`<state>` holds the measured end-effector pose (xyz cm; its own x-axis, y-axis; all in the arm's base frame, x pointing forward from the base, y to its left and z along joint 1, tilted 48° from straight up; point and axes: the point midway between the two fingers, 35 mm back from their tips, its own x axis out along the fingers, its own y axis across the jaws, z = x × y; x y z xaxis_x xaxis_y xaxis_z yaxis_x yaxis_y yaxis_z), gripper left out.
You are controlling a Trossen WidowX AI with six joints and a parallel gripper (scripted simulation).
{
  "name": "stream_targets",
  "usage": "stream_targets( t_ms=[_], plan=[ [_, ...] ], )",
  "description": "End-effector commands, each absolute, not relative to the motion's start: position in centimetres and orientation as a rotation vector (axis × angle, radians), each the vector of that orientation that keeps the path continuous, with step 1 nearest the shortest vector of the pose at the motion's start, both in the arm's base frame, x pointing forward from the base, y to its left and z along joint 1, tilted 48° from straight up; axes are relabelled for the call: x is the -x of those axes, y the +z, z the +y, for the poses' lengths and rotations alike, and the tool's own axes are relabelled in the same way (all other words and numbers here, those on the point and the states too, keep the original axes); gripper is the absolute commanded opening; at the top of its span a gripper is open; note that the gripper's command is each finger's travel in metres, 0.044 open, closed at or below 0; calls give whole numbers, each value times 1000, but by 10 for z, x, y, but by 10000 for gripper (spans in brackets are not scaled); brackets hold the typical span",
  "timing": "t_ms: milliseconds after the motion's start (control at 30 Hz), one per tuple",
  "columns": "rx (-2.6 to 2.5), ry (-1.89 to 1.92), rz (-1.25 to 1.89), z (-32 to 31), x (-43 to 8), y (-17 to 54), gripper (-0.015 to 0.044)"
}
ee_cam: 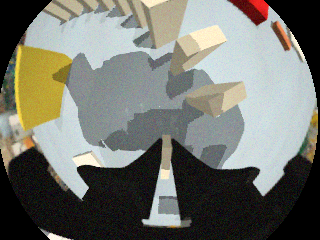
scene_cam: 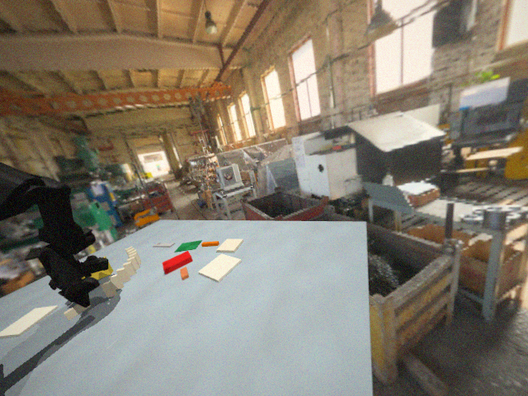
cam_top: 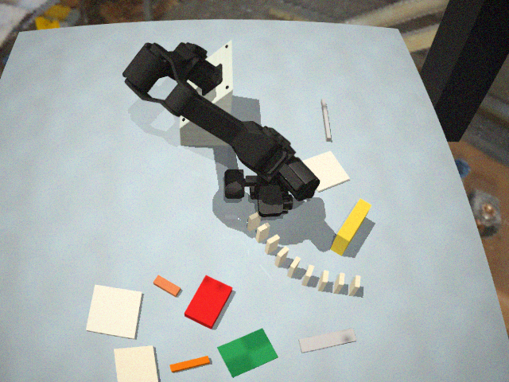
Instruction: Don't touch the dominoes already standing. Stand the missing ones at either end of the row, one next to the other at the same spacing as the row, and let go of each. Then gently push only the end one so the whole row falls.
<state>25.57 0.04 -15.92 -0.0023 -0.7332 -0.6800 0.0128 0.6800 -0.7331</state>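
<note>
A curved row of several cream dominoes stands upright. Its near end domino (cam_top: 253, 222) (scene_cam: 109, 289) (ee_cam: 216, 100) is close beside the gripper, and its far end domino (cam_top: 355, 286) is at the right in the top view. My gripper (scene_cam: 79, 303) (ee_cam: 166, 142) is low over the table, just off the near end of the row. Its fingers are almost together, shut on a separate cream domino (scene_cam: 71, 313) (ee_cam: 166, 159), seen edge-on between the tips in the wrist view. In the top view the arm hides the fingertips and this domino. Whether it touches the table is not clear.
A yellow block (cam_top: 351, 227) (ee_cam: 42, 87) lies right of the row. A cream square (cam_top: 331, 170) (scene_cam: 27, 321) is behind it. A red block (cam_top: 208, 301) (scene_cam: 177, 261), a green plate (cam_top: 247, 352), orange bars, grey strips and more cream squares lie farther off.
</note>
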Motion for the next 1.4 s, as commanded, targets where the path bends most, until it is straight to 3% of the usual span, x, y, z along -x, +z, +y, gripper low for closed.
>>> stream_targets(
  t_ms=[0, 533, 767, 1000, 1367],
  plan=[
    [641, -652, 1470, 0, -256, -159, 28],
    [635, -646, 1472, 123, -258, -63, 28],
    [658, -619, 1486, 119, -266, -56, 28],
    [878, -393, 1589, 62, -319, 10, 28],
    [1054, -246, 1656, 5, -342, 64, 28]
  ],
)
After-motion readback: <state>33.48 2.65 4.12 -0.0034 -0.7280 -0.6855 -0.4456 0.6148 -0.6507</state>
